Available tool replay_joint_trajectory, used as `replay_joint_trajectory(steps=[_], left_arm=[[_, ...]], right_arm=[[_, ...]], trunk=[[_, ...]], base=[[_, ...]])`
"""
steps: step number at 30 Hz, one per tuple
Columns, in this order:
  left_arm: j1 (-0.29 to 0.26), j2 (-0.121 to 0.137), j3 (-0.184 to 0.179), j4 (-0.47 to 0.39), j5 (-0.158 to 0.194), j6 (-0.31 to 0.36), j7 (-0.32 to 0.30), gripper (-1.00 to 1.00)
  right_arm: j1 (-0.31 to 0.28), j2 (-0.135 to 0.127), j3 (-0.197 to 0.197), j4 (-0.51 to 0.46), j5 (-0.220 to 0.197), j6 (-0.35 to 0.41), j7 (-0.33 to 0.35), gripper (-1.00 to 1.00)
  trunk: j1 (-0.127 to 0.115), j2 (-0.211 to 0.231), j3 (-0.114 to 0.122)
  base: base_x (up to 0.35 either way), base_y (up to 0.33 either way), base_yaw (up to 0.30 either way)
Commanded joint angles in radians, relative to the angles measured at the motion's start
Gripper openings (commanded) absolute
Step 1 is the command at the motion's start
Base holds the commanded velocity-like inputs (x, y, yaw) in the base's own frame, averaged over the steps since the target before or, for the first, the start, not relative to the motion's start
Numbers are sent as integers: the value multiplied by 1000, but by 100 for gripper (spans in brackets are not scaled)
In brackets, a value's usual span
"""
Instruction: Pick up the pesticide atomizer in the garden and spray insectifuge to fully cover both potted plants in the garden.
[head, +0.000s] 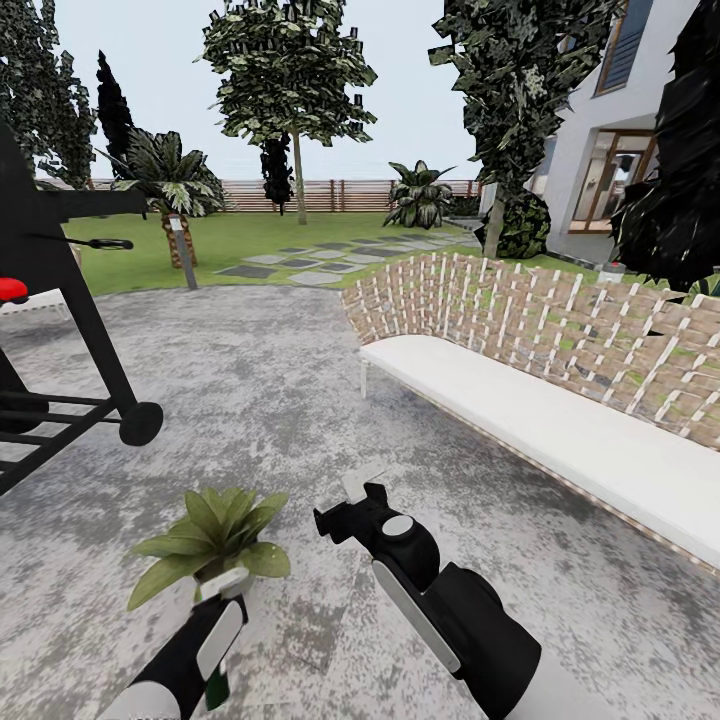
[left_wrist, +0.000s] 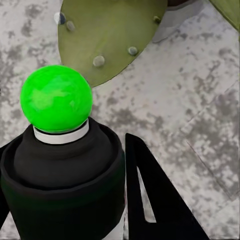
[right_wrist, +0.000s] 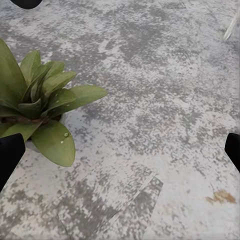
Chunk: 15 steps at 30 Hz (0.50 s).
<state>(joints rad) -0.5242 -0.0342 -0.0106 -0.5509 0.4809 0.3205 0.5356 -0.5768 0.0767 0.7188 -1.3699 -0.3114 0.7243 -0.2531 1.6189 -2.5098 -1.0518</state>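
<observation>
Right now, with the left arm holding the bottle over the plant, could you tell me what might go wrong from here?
1. The atomizer sits very near a leaf of the potted plant; any lower and it could press on the leaf.
2. Droplets show on that one leaf, so coverage may stay patchy.
3. The right gripper, open, hovers beside the plant and could clip it on a swing.

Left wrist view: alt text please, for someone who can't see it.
Close-up of the pesticide atomizer held between the jaws of the left gripper, its black neck topped by a bright green ball-shaped spray head. Just beyond it, a broad leaf of the potted plant, dotted with droplets, hangs over the mottled grey stone patio.
</observation>
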Motion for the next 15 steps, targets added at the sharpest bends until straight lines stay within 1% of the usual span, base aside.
replay_joint_trajectory(steps=[1,4,6,7,8,9,13,15], left_arm=[[-1,0,0,0,-2,12,3,-100],[-2,-1,0,-4,-6,13,3,-100],[-2,-3,-3,-26,-9,8,0,-100],[-2,-3,-4,-53,-10,9,-1,-100],[4,-5,-5,-122,-12,17,2,-100],[6,-7,-4,-149,-9,32,18,-100],[7,-7,-1,-166,-3,63,58,-100],[7,-11,0,-167,-4,66,62,-100]], right_arm=[[0,0,0,0,0,0,0,100],[0,0,1,0,0,0,0,100],[0,0,0,1,0,0,0,100],[0,0,1,1,0,0,0,100],[0,0,0,1,0,0,0,100],[0,0,0,1,0,0,0,100],[0,0,0,2,0,0,0,100],[0,0,0,2,0,0,0,100]], trunk=[[0,0,0],[0,0,0],[0,0,0],[0,0,0],[0,0,0],[0,0,0],[0,0,0],[0,0,0]], base=[[0,0,0],[0,0,0],[0,0,0],[0,0,0],[0,0,0],[0,0,0],[0,0,0],[0,0,0]])
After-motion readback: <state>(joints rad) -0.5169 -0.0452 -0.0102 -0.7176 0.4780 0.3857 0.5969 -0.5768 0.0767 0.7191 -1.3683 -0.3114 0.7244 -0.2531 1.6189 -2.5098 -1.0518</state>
